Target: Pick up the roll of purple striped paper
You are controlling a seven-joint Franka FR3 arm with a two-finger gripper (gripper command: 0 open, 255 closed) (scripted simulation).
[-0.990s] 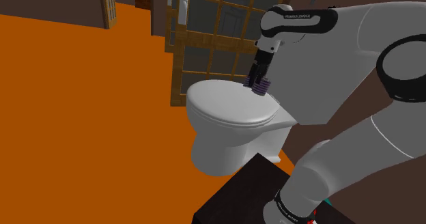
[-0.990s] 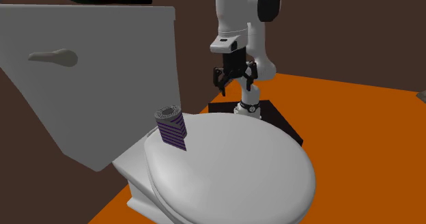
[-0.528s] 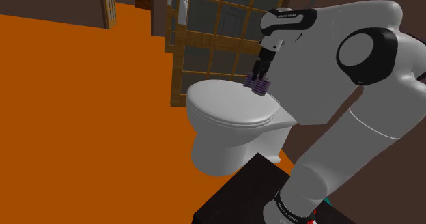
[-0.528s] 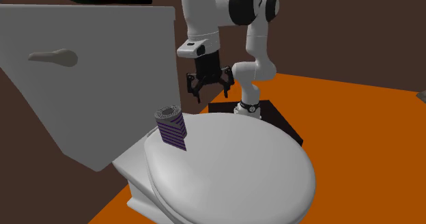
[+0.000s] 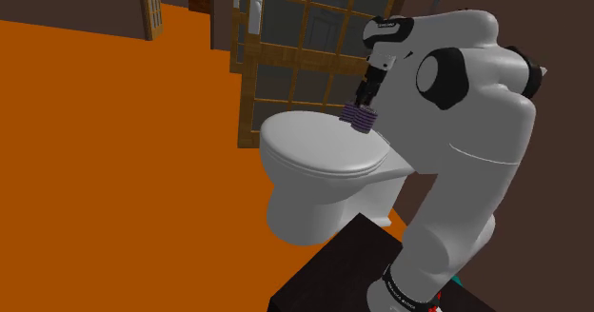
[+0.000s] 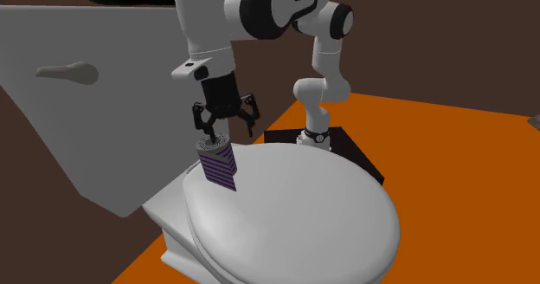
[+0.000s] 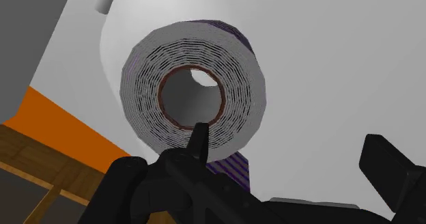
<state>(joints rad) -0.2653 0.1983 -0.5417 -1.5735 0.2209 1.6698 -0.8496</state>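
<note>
On the far left of your second exterior view, well clear of the fingers, stands the toilet tank (image 6: 130, 100) with its flush lever (image 6: 65, 70). Next comes the roll (image 6: 218, 165), grey on its end with purple stripes down its side. It stands on end at the back of the closed toilet lid (image 6: 303, 217), close by the tank. Your gripper (image 6: 225, 128) hangs right over it, pointing down, with the fingers spread wide and nothing clasped between them.

Look through the wrist camera. One fingertip (image 7: 199, 137) lies over the end face of the roll (image 7: 235, 96), beside the open core, while the other finger (image 7: 389, 171) stands well off to the side over bare lid — so the roll sits under one finger, not midway in the gap.

Beyond the fingers to the right in your second exterior view you see the stand (image 6: 333, 139) and the orange floor (image 6: 459, 152). In the shoulder view the gripper (image 5: 363, 103) is just above the roll (image 5: 360, 121) — whether they touch, you cannot tell.
</note>
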